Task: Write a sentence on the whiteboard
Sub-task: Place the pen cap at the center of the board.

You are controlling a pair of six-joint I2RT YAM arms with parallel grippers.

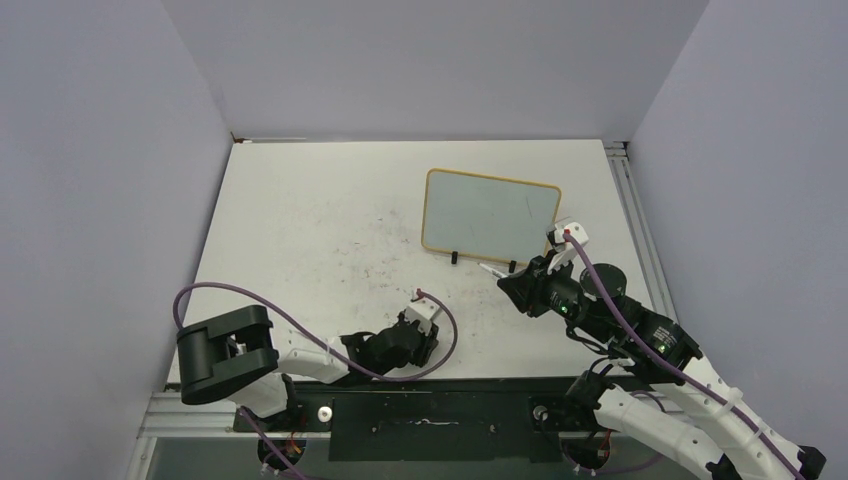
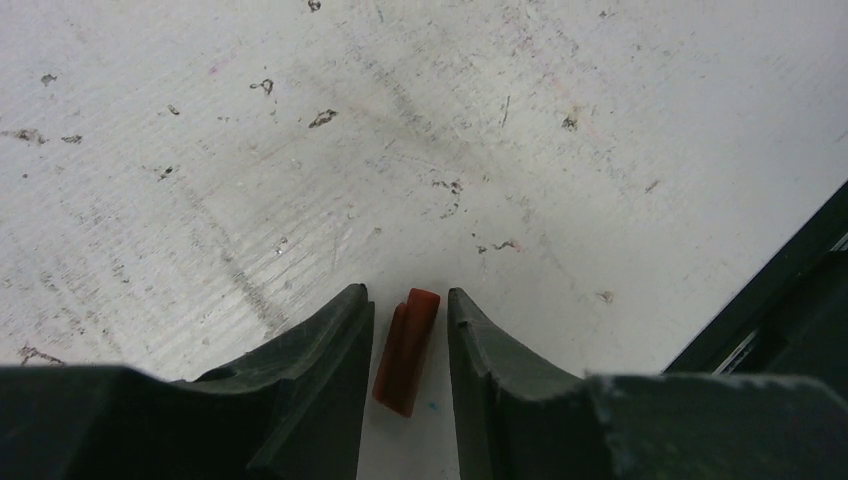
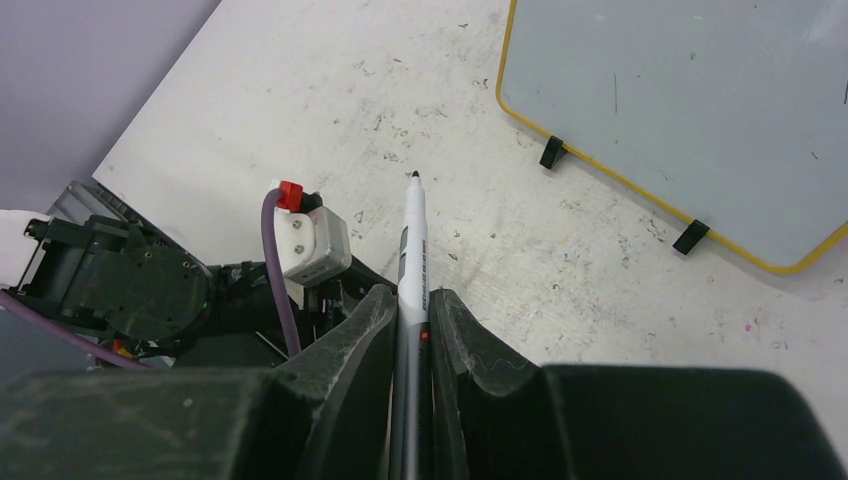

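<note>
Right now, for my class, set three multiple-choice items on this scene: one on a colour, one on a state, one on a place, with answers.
1. The whiteboard has a frame that is: A yellow, B blue, C black.
2. The marker in the right gripper is: A capped, B uncapped, C snapped.
3. The red cap is: A on the whiteboard, B in the right gripper, C between the jaws of the left gripper.
Answers: 1 A, its rim shows yellow; 2 B, its dark tip is bare; 3 C, the left wrist view shows it there.
</note>
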